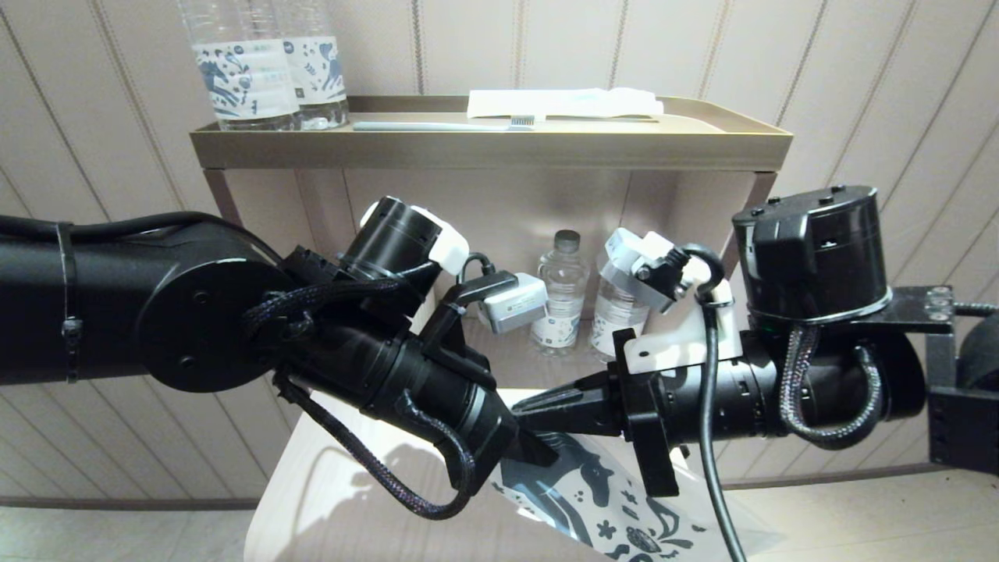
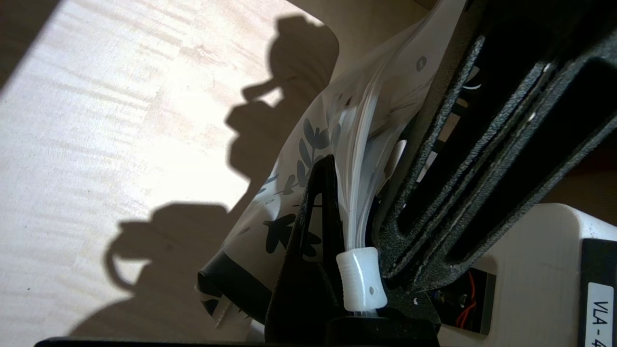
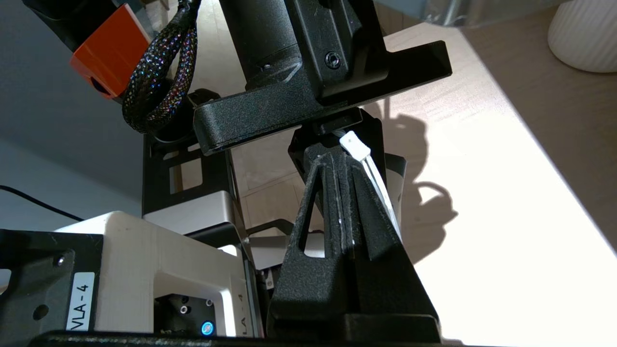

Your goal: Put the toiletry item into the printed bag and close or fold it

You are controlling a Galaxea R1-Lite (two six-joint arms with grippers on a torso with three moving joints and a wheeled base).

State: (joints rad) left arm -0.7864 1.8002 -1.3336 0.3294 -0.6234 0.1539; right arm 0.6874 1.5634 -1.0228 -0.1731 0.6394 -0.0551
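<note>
Printed bag [image 1: 601, 499] hangs over the pale surface [image 1: 328, 499], pinched at its zip strip by the left claw [image 1: 538, 453]. Right claw [image 1: 538, 406], jaws together, meets it beside the white slider [image 2: 360, 278]. Advisable: draw the slider steadily along the strip. Toiletry item on the shelf.

right end effector [image 3: 343, 180] pinched tight beside the bag's white zip slider [image 3: 355, 146].

printed bag [image 1: 593, 499] between pincers — above table [image 1: 328, 499]
</note>
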